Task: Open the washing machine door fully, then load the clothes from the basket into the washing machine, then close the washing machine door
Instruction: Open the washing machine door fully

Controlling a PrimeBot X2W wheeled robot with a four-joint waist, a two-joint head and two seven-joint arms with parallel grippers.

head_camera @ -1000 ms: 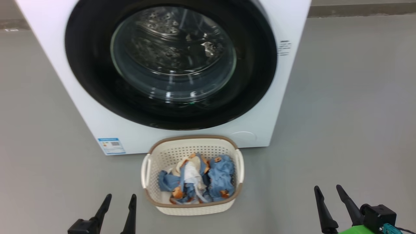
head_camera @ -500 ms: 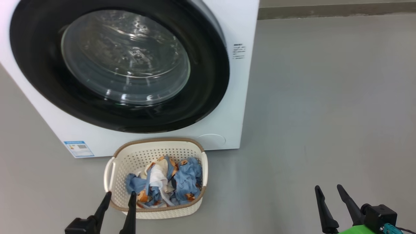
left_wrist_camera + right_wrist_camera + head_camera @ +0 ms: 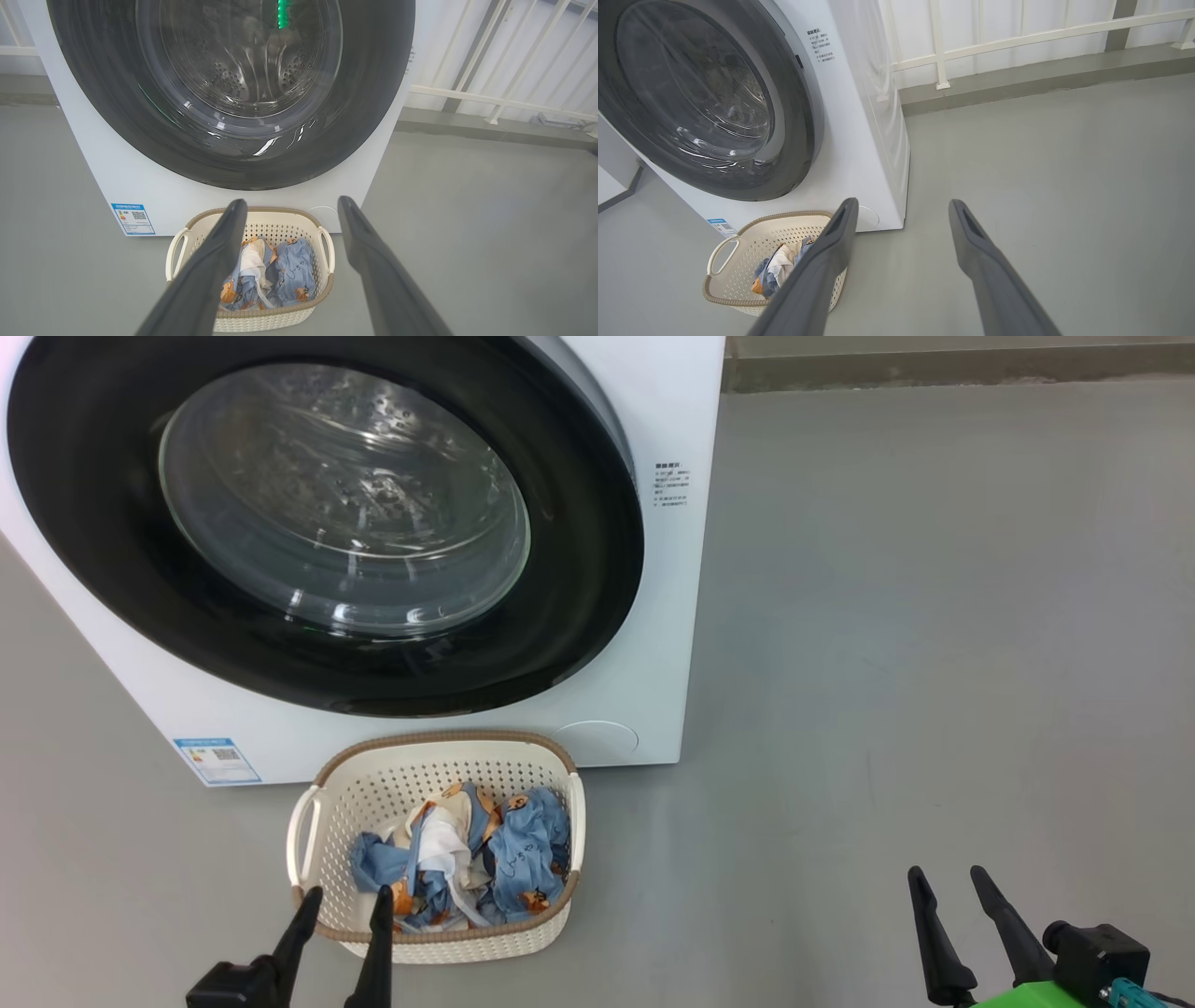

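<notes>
The white washing machine (image 3: 653, 644) stands on the floor with its round black-rimmed door (image 3: 579, 616) slightly ajar; the steel drum shows through the glass. Just in front sits the cream basket (image 3: 439, 751), holding light-blue and cream clothes (image 3: 523, 859) with orange prints. My left gripper (image 3: 344, 898) is open and empty, its tips at the basket's near rim in the head view. My right gripper (image 3: 948, 875) is open and empty over bare floor, well right of the basket. The left wrist view faces the door (image 3: 364, 116) and basket (image 3: 322, 289); the right wrist view shows both from the right.
Grey floor (image 3: 934, 663) spreads wide to the machine's right. A low kerb with white railing (image 3: 1017, 42) runs behind it. A blue sticker (image 3: 217, 761) marks the machine's lower left corner.
The head camera has turned right, so machine and basket sit further left in the picture. Both grippers keep their places in the frame, still open; the door stays slightly ajar.
</notes>
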